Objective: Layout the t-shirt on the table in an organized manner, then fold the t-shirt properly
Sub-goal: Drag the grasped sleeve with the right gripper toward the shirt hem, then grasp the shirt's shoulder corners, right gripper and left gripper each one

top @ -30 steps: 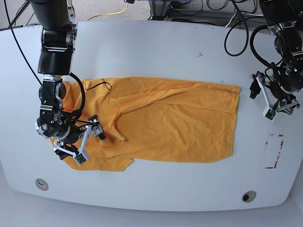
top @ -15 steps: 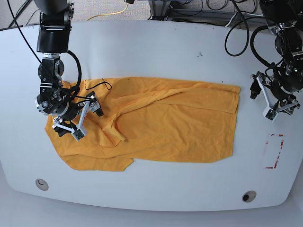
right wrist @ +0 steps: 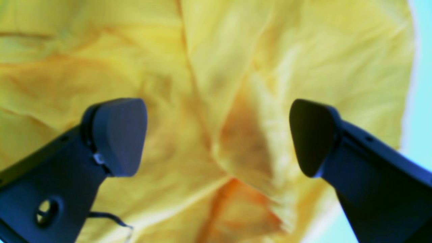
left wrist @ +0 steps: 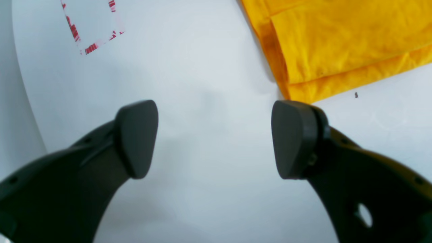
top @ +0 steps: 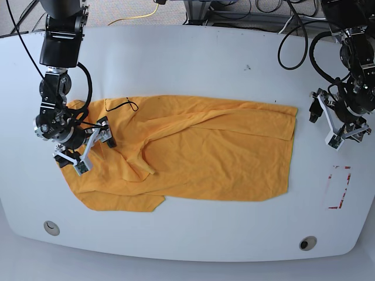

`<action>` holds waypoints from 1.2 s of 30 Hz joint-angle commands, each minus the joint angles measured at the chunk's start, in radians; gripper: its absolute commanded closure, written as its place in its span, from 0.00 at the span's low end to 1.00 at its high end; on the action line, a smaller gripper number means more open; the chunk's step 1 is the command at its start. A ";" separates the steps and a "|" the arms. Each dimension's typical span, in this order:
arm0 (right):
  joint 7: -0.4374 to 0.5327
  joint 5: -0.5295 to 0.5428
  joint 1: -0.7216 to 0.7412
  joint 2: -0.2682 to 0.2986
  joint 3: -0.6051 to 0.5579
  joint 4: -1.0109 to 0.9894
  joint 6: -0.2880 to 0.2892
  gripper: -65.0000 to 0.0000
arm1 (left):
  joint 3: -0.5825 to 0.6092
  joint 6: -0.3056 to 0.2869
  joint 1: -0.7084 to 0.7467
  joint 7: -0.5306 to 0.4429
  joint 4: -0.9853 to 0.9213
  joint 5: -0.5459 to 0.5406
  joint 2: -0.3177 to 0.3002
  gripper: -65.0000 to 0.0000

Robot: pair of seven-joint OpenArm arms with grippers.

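nearest the front edge of the table [top: 193,246], two round grommets [top: 51,228] were set into the white top, with a red-tape rectangle [top: 338,187] by the front right corner. the orange-yellow t-shirt [top: 199,155] was spread flat across the middle, wrinkled, one sleeve folded inward. the right gripper [top: 87,151] was held over the shirt's left end, jaws wide, nothing gripped. the left gripper [top: 338,124] was held above bare table just beyond the shirt's right edge, jaws wide and empty.

The white table [top: 193,64] bears the t-shirt [top: 199,152], seemingly spread flat.
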 commanded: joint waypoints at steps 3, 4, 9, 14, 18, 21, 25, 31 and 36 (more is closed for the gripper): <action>-0.013 0.057 -0.034 0.031 0.121 0.133 -0.009 0.12 | -0.010 0.002 -0.010 -0.061 0.055 -0.007 -0.013 0.38; -0.013 0.077 -0.046 0.031 0.141 0.152 -0.009 0.20 | -0.010 0.002 -0.008 -0.097 0.070 -0.007 -0.011 0.42; -0.013 0.138 -0.091 0.031 0.202 0.165 -0.009 0.62 | -0.007 0.002 0.007 -0.242 0.092 -0.002 0.016 0.48; -0.016 0.148 -0.150 0.031 0.246 0.165 -0.009 0.86 | -0.004 0.002 0.006 -0.298 0.093 0.022 0.039 0.48; -0.017 0.149 -0.190 0.031 0.259 0.164 -0.009 0.62 | 0.035 0.002 -0.008 -0.302 0.090 0.067 0.062 0.48; -0.017 0.149 -0.223 0.026 0.302 0.162 -0.009 0.31 | 0.047 0.002 -0.013 -0.302 0.090 0.082 0.067 0.47; -0.017 0.149 -0.244 -0.015 0.383 0.162 -0.009 0.08 | 0.048 0.002 -0.010 -0.302 0.088 0.080 0.067 0.46; -0.017 0.149 -0.247 -0.017 0.417 0.125 -0.009 0.11 | 0.048 0.002 -0.008 -0.295 0.076 0.080 0.067 0.29; -0.011 0.151 -0.220 -0.006 0.417 0.036 -0.009 0.11 | 0.048 0.002 -0.008 -0.295 0.076 0.080 0.064 0.25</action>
